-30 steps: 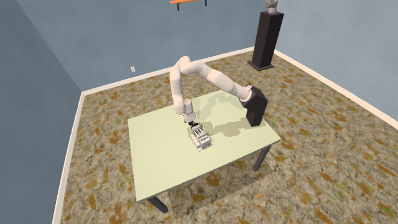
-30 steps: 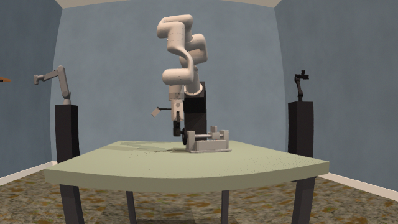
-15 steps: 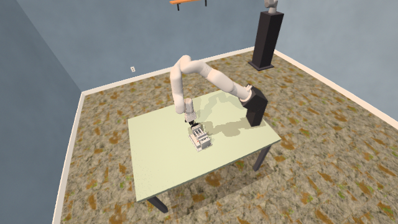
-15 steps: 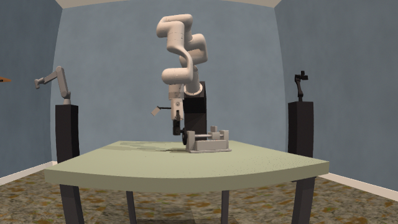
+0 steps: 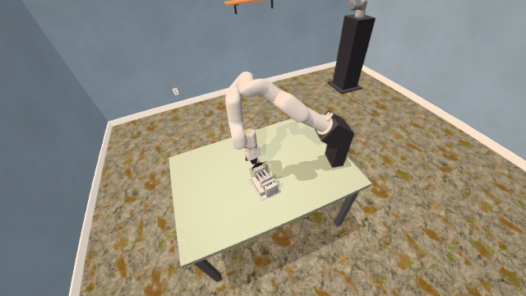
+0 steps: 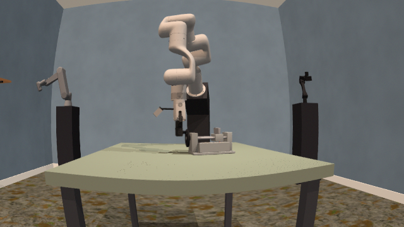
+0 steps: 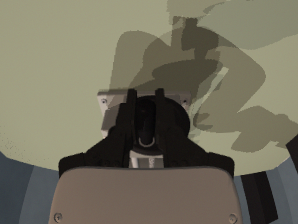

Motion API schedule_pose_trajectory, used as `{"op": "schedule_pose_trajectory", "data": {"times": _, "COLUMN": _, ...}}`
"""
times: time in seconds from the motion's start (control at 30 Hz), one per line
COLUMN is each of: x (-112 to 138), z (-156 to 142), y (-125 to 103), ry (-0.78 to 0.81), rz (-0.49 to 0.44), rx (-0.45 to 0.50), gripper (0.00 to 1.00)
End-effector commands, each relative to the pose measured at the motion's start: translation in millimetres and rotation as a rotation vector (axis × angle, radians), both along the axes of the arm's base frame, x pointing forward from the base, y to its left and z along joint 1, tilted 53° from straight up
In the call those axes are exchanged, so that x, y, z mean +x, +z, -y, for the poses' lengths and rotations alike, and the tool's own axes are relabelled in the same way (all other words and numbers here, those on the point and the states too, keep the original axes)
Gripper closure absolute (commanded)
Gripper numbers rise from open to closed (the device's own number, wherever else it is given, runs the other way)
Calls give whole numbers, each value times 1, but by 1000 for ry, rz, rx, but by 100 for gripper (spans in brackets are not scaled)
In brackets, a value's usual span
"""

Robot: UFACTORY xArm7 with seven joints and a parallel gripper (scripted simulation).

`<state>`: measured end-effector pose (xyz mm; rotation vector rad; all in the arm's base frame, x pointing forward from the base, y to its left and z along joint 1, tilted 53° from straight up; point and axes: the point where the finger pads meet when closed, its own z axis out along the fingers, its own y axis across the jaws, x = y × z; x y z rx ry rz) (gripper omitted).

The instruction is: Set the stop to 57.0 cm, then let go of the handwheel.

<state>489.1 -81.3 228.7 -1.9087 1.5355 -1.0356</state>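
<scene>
A small grey stop fixture (image 6: pixel 211 144) stands on the pale green table; it also shows in the top view (image 5: pixel 265 182). A screw rod runs along it to a sliding stop block (image 6: pixel 217 135). A black handwheel (image 6: pixel 187 137) sits at its left end. My gripper (image 6: pixel 180 132) comes down from above and is shut on the handwheel. In the wrist view my dark fingers close around the black handwheel (image 7: pixel 156 123), which hides most of the fixture. No scale reading is legible.
The arm's black base pedestal (image 5: pixel 338 140) stands at the table's far edge. Black pillars with small robot arms stand on the floor at the left (image 6: pixel 67 132) and the right (image 6: pixel 304 129), away from the table.
</scene>
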Motion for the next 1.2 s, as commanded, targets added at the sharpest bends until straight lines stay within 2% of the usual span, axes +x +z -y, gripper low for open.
{"op": "schedule_pose_trajectory", "data": {"times": 0.0, "x": -2, "z": 1, "y": -1, "ry": 0, "rz": 1, "rx": 0, "gripper": 94}}
{"op": "schedule_pose_trajectory", "data": {"times": 1.17, "x": -8, "z": 3, "y": -8, "ry": 0, "rz": 1, "rx": 0, "gripper": 94}}
